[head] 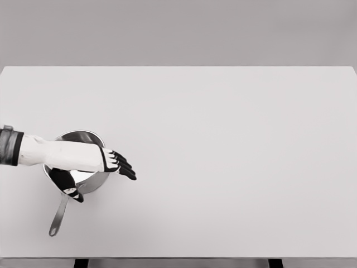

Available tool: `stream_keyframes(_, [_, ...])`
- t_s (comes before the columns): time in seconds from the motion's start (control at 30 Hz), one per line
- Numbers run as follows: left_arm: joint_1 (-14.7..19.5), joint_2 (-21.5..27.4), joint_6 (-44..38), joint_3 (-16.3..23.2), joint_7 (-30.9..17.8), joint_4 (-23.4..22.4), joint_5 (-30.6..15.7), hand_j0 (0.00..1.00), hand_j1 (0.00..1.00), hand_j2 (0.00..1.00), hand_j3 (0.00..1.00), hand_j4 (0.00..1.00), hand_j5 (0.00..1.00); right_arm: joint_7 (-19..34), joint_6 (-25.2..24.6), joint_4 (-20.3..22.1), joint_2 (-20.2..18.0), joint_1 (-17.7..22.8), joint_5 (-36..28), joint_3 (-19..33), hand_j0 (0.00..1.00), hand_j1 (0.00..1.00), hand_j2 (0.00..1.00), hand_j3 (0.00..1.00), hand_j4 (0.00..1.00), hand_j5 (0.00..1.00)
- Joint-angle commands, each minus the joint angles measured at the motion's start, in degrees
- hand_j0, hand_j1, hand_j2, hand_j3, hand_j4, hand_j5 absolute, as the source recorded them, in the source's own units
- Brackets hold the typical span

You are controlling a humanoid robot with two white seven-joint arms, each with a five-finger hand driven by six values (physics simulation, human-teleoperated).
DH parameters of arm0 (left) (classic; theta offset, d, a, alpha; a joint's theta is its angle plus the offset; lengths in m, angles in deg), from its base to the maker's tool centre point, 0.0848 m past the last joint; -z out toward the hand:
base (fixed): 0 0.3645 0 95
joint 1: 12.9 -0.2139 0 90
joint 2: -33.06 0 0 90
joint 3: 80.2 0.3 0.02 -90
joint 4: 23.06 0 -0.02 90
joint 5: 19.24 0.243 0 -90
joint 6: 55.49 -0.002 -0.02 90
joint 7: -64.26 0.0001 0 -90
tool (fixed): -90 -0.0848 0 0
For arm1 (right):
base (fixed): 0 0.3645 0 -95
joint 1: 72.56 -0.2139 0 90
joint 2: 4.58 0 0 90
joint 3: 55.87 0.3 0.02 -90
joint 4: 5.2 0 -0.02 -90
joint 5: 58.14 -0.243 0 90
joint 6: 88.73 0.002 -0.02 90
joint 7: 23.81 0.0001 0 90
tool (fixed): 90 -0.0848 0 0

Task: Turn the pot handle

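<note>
Shiny metal is what my pot (pixel 83 142) is made of, and it sits near the left edge of the white table (pixel 223 139), closer to the front edge than the back. My left arm comes in over the left edge and lies right across the top of the pot. My left hand (pixel 109 162) reaches past the rim on the far side, with the dark fingers (pixel 124 167) stretched out and holding nothing. My thumb (pixel 70 187) hangs down by the front of the pot, close to where the handle (pixel 58 215) starts. I think it is there so I can push the handle around. The handle points toward the front edge. It looks thin and easy to swing.
</note>
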Motion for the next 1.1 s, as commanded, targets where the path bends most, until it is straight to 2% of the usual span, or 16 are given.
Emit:
stream_keyframes(0.0, [-0.35, -0.64, -0.12, 0.01, -0.04, 0.01, -0.24, 1.0, 1.0, 1.0, 1.0, 1.0, 1.0, 0.02, 0.09, 0.0, -0.01, 0.0, -0.04, -0.02, 1.0, 1.0, 1.0, 1.0, 1.0, 1.0])
stream_keyframes(0.1, [-0.71, -0.2, -0.12, 0.1, -0.21, 0.01, -0.06, 1.0, 1.0, 1.0, 1.0, 1.0, 1.0, 0.02, 0.0, 0.0, -0.01, 0.0, -0.04, -0.02, 1.0, 1.0, 1.0, 1.0, 1.0, 1.0])
stream_keyframes(0.47, [-0.79, 0.33, -0.12, 0.54, -0.3, 0.01, 8.46, 1.0, 1.0, 1.0, 1.0, 1.0, 1.0, 0.02, 0.0, 0.0, -0.01, 0.0, -0.04, 0.06, 1.0, 1.0, 1.0, 1.0, 1.0, 1.0])
stream_keyframes(1.07, [-0.35, 0.68, -0.12, -0.08, -1.62, 0.01, 11.36, 1.0, 1.0, 1.0, 1.0, 1.0, 1.0, 0.02, 0.0, 0.0, -0.01, 0.0, -0.04, -0.02, 1.0, 1.0, 1.0, 1.0, 1.0, 1.0])
